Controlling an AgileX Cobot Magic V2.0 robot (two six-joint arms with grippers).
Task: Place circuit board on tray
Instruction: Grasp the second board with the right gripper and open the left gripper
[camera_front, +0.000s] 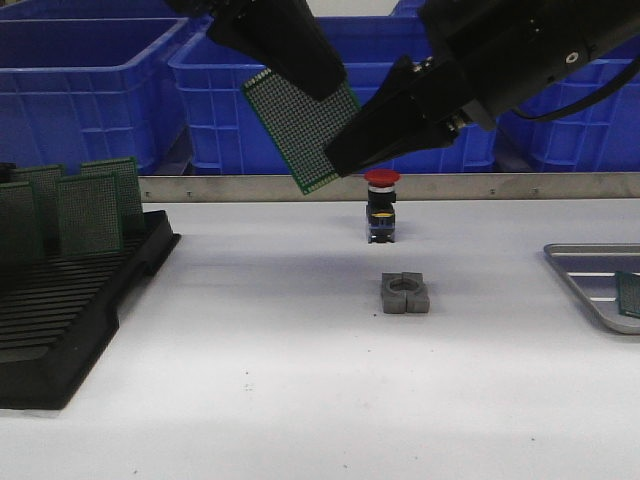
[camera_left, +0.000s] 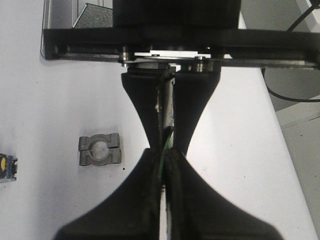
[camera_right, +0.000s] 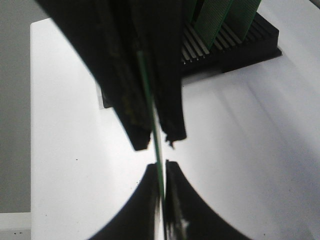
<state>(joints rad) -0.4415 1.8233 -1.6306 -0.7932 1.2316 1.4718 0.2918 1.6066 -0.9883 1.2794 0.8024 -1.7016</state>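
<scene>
A green perforated circuit board hangs tilted in the air above the table's middle. My left gripper is shut on its upper edge. My right gripper is shut on its lower right edge. In the left wrist view the board shows edge-on between my left gripper's fingers, and in the right wrist view the board shows edge-on between my right gripper's fingers. The silver-grey tray lies at the right edge with another green board in it. The tray also shows in the left wrist view.
A black slotted rack with several upright green boards stands at the left. A red-capped push button and a grey metal clamp sit mid-table under the held board. Blue crates line the back.
</scene>
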